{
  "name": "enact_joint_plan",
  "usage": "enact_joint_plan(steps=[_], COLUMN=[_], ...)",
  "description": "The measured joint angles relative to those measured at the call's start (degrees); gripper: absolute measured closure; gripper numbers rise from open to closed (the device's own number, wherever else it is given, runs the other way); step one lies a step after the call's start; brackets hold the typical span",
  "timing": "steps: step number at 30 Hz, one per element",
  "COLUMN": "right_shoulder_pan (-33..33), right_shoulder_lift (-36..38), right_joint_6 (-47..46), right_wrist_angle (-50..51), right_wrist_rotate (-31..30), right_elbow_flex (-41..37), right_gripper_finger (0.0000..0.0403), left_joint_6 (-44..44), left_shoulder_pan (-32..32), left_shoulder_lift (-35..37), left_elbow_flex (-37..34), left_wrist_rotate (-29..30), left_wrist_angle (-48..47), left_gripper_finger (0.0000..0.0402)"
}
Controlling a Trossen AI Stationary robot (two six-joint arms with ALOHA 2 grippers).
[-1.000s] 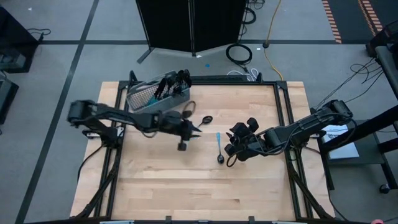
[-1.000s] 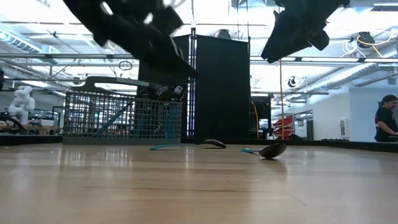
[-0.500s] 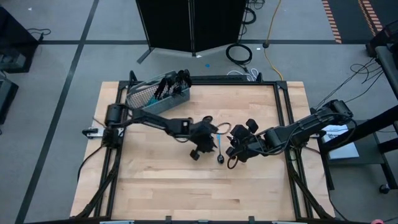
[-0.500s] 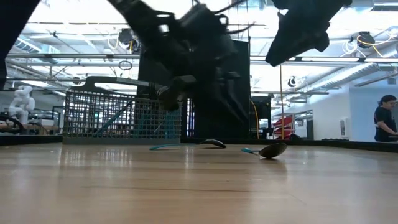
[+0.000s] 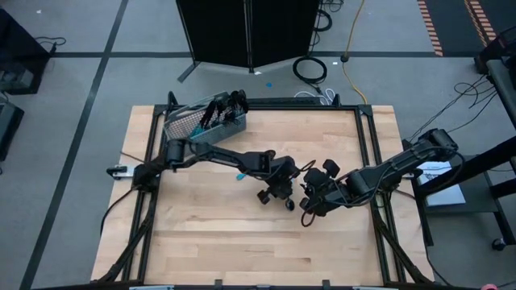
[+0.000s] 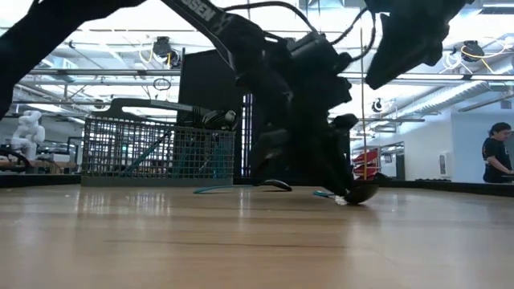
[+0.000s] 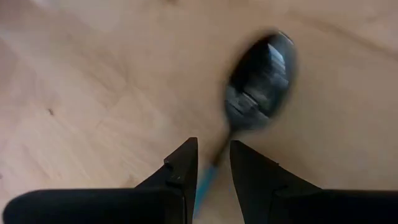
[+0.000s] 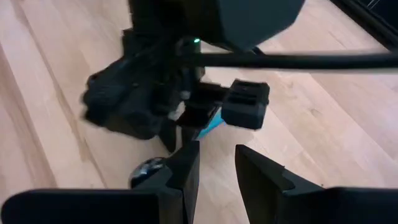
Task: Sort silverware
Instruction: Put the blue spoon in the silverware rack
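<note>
1. Check the spoon (image 7: pixel 258 81) first. It lies flat on the wooden table (image 5: pixel 210 250) near the middle, dark bowl toward the near edge. It has shifted slightly to the right since a second ago.
2. Check the left gripper (image 7: pixel 213 144). A second ago it hung well to the left of the spoon, nearer the basket, and it has since swung across and come down over the spoon. Its fingers (image 7: pixel 183 168) stand narrowly apart, one on each side of the light-blue handle. You can see a gap beside the handle, so the jaws are not clamped on it.
3. Check the right gripper (image 8: pixel 216 148). It hovers just beside the left gripper, on the spoon's right. It has shifted slightly toward the near edge. Its jaws are parted a little and hold nothing.
4. Look behind the grippers. A second spoon (image 6: pixel 277 185) lies on the table, unmoved, with the left arm now crossing above it.
5. Look to the far left corner. The wire-mesh basket (image 5: pixel 201 125) stands there as before, with the remaining silverware (image 5: pixel 222 109) upright inside it.
6. Note a person (image 6: pixel 498 152) in the room beyond the table.
</note>
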State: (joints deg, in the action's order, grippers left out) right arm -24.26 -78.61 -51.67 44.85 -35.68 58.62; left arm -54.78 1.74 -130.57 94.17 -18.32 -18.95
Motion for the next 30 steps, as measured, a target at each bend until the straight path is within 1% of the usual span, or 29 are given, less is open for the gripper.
enact_joint_plan(steps=[3,7,15,18,23,28,30], right_shoulder_pan=[-0.4,-0.6,-0.6,-0.6,-0.6,-1.1,-1.9], right_shoulder_lift=[0.3,0.5,0.5,0.5,0.5,0.5,0.5], right_joint_6=[0.0,0.0,0.0,-0.8,-3.4,-7.5,-8.2], right_wrist_angle=[-0.3,-0.1,0.0,0.0,-0.7,-1.6,-2.0], right_wrist_rotate=[-0.4,-0.7,-1.5,-1.5,-1.9,-2.1,-3.3], right_elbow_flex=[0.1,0.0,0.0,0.0,0.0,0.0,0.0], right_gripper_finger=[0.0305,0.0305,0.0305,0.0305,0.0305,0.0305,0.0305], left_joint_6=[0.0,0.3,4.9,6.8,7.9,8.0,8.0], left_shoulder_pan=[0.6,1.2,1.6,1.6,1.6,1.9,2.3], left_shoulder_lift=[-1.5,-1.7,-1.7,-1.7,-1.8,-1.6,-0.9], left_elbow_flex=[1.4,1.5,1.4,1.4,1.2,1.1,1.0], left_wrist_rotate=[-0.3,-1.1,-1.6,-2.0,-2.7,-5.7,-7.0], left_wrist_angle=[-2.8,-5.6,-7.0,-7.2,-7.6,-7.6,-8.1], left_gripper_finger=[0.0311,0.0311,0.0315,0.0335,0.0391,0.0395,0.0398])
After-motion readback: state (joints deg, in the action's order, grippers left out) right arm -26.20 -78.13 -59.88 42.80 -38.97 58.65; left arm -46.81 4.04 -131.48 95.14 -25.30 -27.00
